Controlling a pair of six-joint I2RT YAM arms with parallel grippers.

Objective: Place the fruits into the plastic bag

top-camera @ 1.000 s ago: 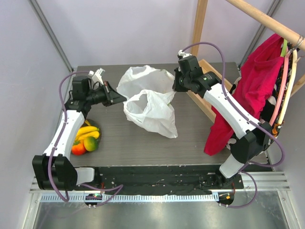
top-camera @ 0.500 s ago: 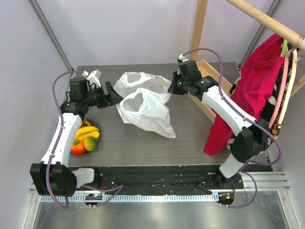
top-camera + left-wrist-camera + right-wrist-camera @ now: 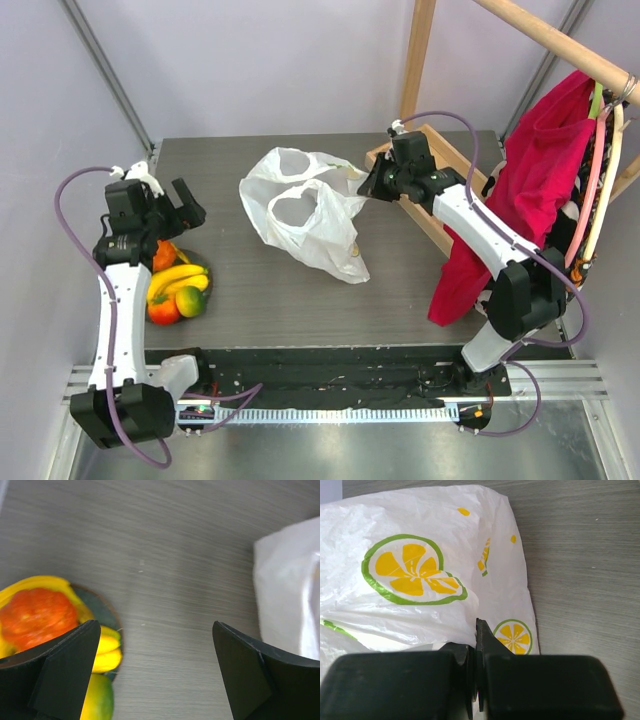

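Note:
The plastic bag, white with lemon-slice prints, lies slumped in the middle of the table, its two loop handles facing the left. My right gripper is shut on the bag's right edge; the right wrist view shows the film pinched between the closed jaws of that gripper. The fruits sit on a grey plate at the left: a banana bunch, a red-orange fruit, a green-yellow one. My left gripper hangs open and empty above the plate's far edge, well left of the bag. In the left wrist view that gripper frames bare table, with the red-orange fruit at its left.
A wooden frame stands at the back right, right behind my right gripper. A red cloth hangs from a wooden rod on the right. Grey walls close the left and the back.
My left gripper opened, let go of the bag's handle and drew back left over the fruit plate. The right gripper barely moved and kept hold of the bag, which sagged flatter.

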